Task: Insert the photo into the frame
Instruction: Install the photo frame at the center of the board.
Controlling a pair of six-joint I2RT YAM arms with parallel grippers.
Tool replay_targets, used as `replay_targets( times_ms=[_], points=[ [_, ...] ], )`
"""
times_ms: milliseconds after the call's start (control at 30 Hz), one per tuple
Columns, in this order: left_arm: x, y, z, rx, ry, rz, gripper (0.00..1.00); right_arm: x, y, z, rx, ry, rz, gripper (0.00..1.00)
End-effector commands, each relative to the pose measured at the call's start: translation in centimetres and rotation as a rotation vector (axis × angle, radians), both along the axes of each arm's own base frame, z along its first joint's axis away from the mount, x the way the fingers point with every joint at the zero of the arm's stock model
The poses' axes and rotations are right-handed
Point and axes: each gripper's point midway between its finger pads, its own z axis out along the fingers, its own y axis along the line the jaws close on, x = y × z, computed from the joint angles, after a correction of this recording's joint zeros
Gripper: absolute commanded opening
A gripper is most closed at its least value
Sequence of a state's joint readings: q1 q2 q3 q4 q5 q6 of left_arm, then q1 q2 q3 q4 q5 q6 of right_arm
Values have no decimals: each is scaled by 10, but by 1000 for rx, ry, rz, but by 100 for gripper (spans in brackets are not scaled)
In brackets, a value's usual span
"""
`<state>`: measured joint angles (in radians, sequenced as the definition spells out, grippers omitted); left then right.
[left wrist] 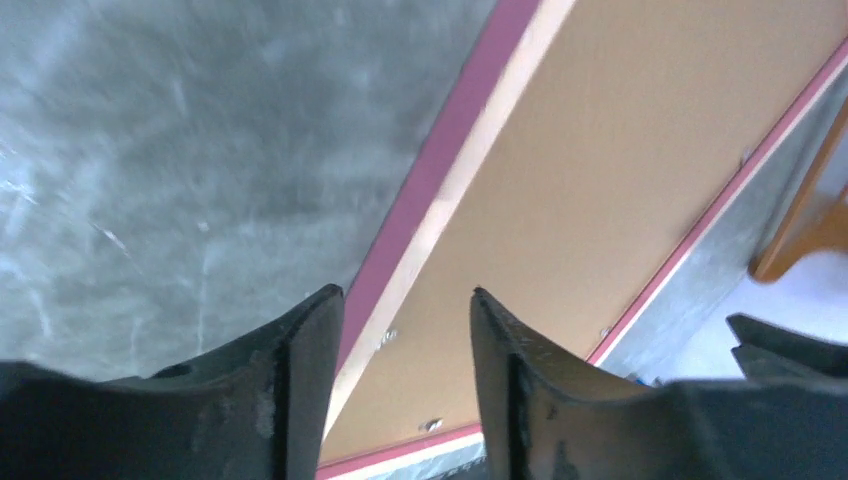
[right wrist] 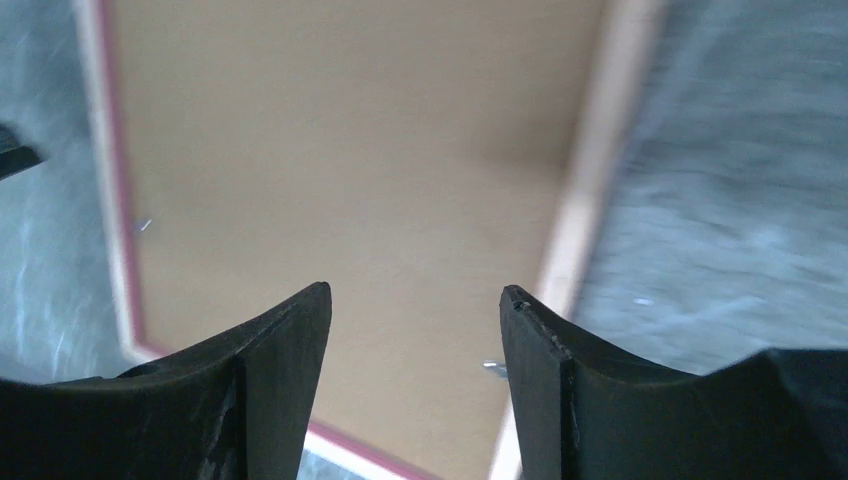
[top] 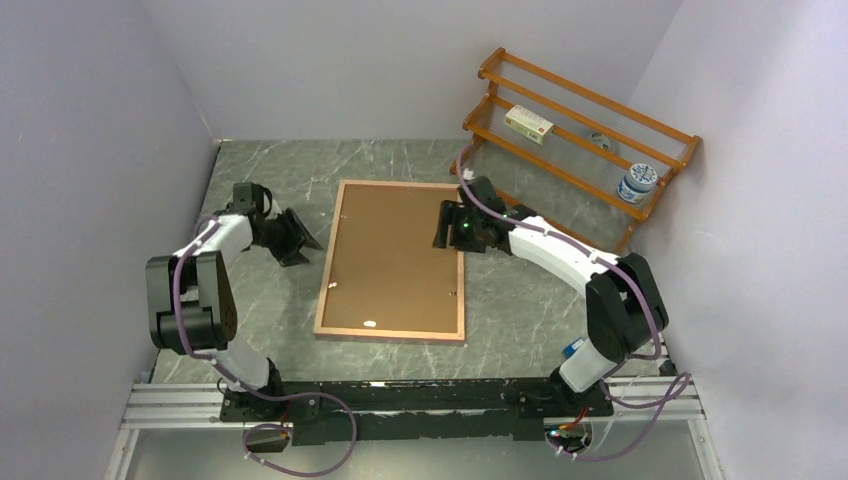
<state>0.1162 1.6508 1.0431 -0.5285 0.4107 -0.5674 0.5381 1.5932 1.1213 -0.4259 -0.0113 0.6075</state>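
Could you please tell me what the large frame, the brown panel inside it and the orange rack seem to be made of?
The thin rectangular frame looks like pale wood with a pink painted outer edge. The brown panel seems to be fibreboard or cork: a uniform, mostly dull surface. The orange slatted rack is probably varnished wood, judging by its warm sheen.

Grey marbled table (top: 270,170), pale walls (top: 100,120), orange rack (top: 590,95)

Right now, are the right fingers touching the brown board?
No: the top view sets the right fingers over the brown board, but there is a gap between them.
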Motion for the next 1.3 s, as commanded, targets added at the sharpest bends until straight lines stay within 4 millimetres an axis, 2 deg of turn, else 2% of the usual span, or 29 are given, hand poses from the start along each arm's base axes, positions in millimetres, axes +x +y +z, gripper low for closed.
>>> replay_targets(
  times_ms=[0,100,267,367,500,733,967,1267],
  points=[
    [-35,-28,-2,-141,7,-69,51,-13,76,33,163,-83,279,64],
    [-53,-35,-9,-178,45,-67,49,-30,112,30,166,-85,431,62],
    [-68,-32,-19,-157,105,-50,45,-65,160,14,150,-75,622,61],
    [-73,-32,-25,-159,140,-45,42,-89,182,0,160,-38,721,59],
    [-76,-31,-30,-153,163,-38,36,-112,199,-16,149,1,808,52],
    [-75,-30,-30,-142,169,-38,34,-137,213,-37,150,72,881,48],
    [-74,-31,-28,-156,154,-43,34,-149,211,-50,133,108,900,46],
    [-73,-32,-26,-161,143,-44,34,-161,213,-58,149,143,925,43]
  ],
)
